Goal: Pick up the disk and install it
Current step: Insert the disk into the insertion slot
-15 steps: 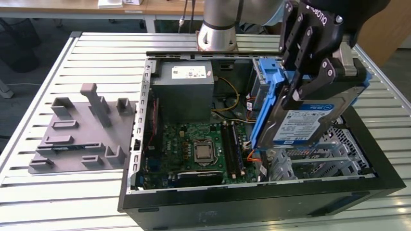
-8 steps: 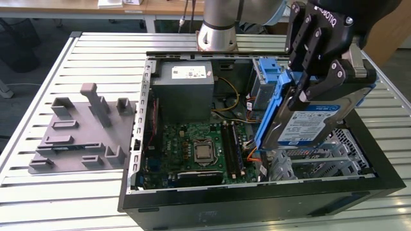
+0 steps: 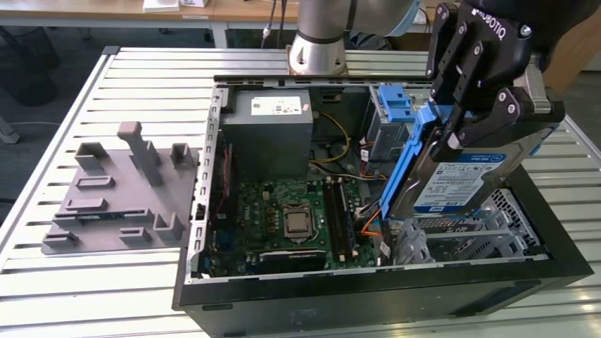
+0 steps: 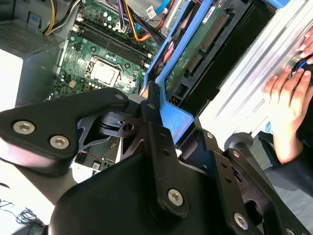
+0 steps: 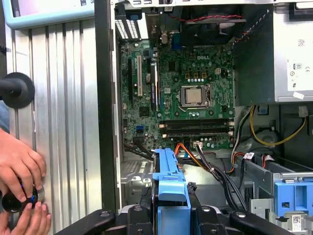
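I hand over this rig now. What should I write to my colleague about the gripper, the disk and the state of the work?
Gripper: shut on the disk, gripping its upper end.
Disk: lifted, on edge and tilted, over the drive cage at the exterior view's right side of the open computer case.
Done: the disk is picked up.
Left: it is not yet seated in the case.
Note: a person's hand is on the table beside the case.
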